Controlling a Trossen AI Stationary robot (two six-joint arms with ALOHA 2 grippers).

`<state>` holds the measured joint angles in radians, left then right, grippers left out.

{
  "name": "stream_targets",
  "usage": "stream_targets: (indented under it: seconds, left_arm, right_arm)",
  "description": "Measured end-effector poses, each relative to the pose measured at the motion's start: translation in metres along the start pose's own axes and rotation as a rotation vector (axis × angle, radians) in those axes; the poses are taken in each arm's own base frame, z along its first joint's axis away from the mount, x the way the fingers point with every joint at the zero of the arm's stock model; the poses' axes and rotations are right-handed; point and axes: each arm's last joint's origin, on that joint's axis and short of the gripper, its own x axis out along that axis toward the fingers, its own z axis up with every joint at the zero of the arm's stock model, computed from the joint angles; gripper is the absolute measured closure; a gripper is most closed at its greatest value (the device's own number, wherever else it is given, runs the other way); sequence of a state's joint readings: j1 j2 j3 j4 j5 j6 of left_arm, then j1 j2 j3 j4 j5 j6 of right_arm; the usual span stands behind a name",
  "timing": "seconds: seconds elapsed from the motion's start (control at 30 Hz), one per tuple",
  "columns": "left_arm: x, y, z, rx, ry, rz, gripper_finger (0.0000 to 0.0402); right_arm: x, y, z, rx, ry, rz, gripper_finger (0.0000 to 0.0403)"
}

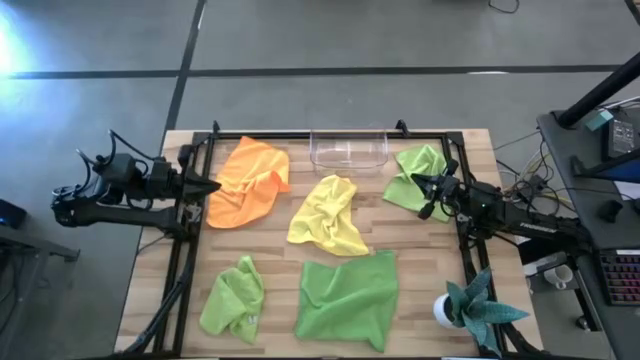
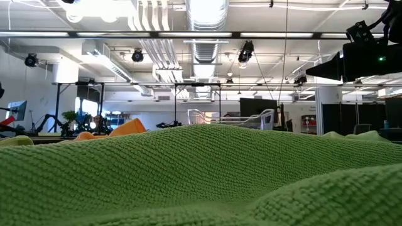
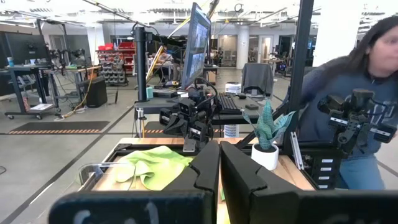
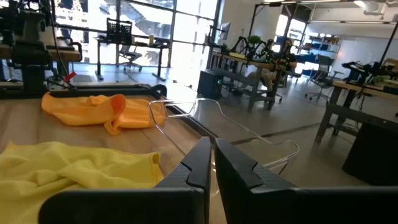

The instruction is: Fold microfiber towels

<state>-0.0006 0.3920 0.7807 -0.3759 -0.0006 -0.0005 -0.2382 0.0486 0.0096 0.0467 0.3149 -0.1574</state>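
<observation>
Five microfiber towels lie crumpled on the wooden table. The orange one (image 1: pixel 246 180) is at the far left and the yellow one (image 1: pixel 328 215) in the middle. One lime green towel (image 1: pixel 415 176) is at the far right, another (image 1: pixel 233 298) at the near left, and the largest (image 1: pixel 348 298) at the near middle. My left gripper (image 1: pixel 212 186) is shut and level, raised at the orange towel's left edge. My right gripper (image 1: pixel 427 196) is shut and level over the far-right green towel (image 3: pixel 152 168), holding nothing.
A clear plastic bin (image 1: pixel 348 148) stands at the table's far edge, between the orange and green towels. A teal plant in a white pot (image 1: pixel 468 308) stands at the near right corner. Black frame rails (image 1: pixel 185 230) run along the table's sides. A person (image 3: pixel 367 93) stands beyond the near side.
</observation>
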Motion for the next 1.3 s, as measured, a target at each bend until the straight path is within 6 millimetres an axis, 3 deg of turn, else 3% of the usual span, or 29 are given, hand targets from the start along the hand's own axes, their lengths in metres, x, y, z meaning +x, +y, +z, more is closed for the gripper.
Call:
stream_targets:
  seconds: [1.3]
  left_arm:
    - [0.0001,0.0,0.0,0.0,0.0,0.0,0.0402]
  right_arm:
    - [0.0,0.0,-0.0001,0.0,0.0,0.0,0.0385]
